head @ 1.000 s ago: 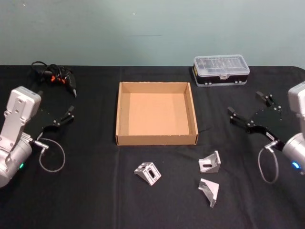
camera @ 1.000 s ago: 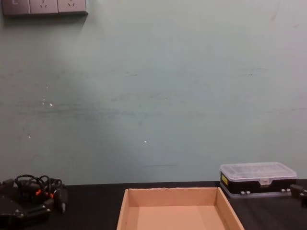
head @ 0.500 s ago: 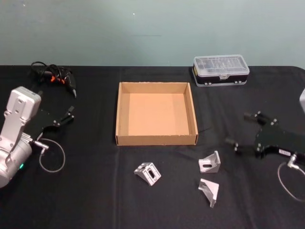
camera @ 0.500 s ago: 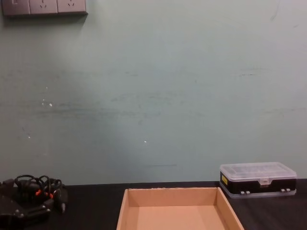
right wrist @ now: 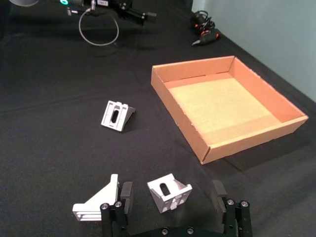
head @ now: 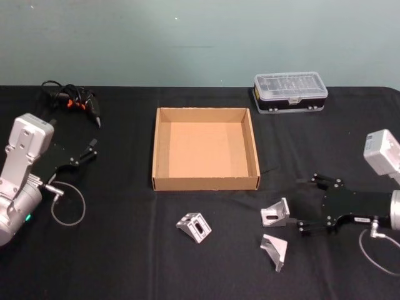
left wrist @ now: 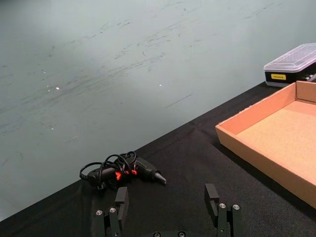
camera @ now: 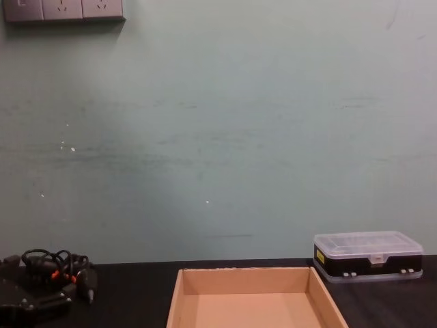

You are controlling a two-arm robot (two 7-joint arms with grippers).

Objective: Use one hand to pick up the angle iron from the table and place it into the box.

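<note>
Our right gripper point(head: 309, 203) hangs low over the table point(head: 125, 262), fingers point(right wrist: 127, 196) apart, one on each side of an angle iron point(head: 275, 213) that sits right of centre, on the near side of the box point(head: 206, 183). We judge it stiff, light and slick metal, best pinched across its flat side webs. A second iron point(head: 275, 251) lies just nearer, a third iron point(head: 194, 226) to the left. The lift must clear the box's low near wall; the table between is open. Our left gripper point(head: 84, 152) is parked at the left, fingers apart.
</note>
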